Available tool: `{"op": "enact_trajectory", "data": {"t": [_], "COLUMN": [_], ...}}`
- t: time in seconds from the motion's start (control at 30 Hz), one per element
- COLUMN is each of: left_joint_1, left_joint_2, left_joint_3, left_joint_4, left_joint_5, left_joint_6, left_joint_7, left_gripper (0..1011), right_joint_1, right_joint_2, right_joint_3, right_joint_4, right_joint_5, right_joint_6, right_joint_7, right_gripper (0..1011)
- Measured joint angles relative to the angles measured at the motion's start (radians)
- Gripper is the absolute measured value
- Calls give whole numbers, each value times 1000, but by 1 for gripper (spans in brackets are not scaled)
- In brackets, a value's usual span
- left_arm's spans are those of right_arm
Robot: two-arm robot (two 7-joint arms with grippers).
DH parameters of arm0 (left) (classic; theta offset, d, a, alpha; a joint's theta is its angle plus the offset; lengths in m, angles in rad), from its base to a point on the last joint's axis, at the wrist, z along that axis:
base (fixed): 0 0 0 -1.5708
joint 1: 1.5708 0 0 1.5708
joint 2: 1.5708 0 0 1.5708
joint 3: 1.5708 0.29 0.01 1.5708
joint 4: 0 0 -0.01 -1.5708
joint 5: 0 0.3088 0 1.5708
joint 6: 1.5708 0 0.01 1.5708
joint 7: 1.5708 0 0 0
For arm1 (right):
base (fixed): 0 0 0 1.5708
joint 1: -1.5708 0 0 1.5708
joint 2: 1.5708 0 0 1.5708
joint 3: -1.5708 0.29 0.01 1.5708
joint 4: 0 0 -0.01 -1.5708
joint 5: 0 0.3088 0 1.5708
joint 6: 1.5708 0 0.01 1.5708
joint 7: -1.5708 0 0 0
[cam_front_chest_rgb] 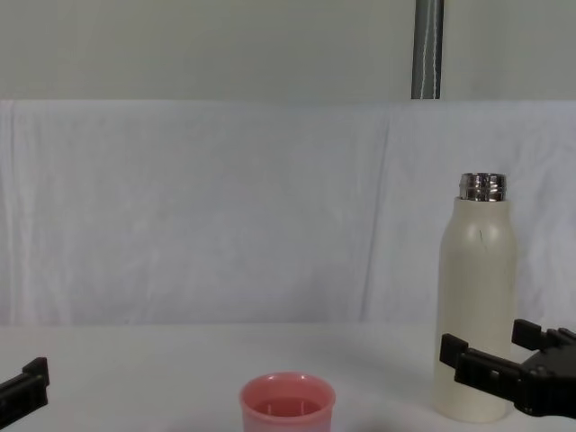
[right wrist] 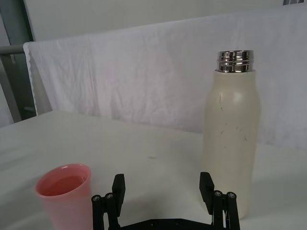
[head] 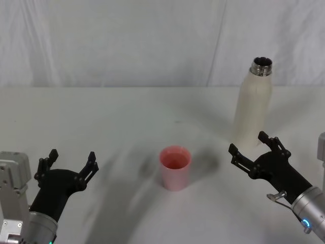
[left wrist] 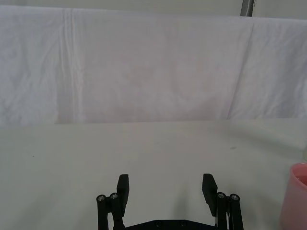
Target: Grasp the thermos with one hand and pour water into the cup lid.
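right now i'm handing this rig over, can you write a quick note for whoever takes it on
Right end effector: open, empty, just short of the thermos, lined up with its lower body.
Left end effector: open, empty, low at the robot's left, away from both items.
Thermos: upright on the table at the right, cap off, steel neck bare.
Cup lid: upright at the centre, to the left of the thermos; pink inside, cannot tell if it holds water.
Done: approach only.
Left: grasp the thermos, lift, tilt over the cup lid, pour.

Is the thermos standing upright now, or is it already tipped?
Upright. The thermos stands on the table with its open steel neck pointing straight up; the open right gripper is near its base, not yet gripping it.
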Motion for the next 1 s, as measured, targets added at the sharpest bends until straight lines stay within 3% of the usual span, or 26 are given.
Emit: {"op": "enact_trajectory", "data": {"t": [1.0], "left_joint_1": [0], "left_joint_2": [0], "left_joint_3": [0], "left_joint_4": [0], "left_joint_5": [0], "left_joint_6": [0], "left_joint_7": [0], "left_gripper": [1001], "right_joint_1": [30], "right_joint_2": [20], "right_joint_3": [-29], "right_joint_4": [24], "right_joint_5": [-69], "right_joint_6": [-9], "right_joint_7": [-24], "right_gripper": [1000]}}
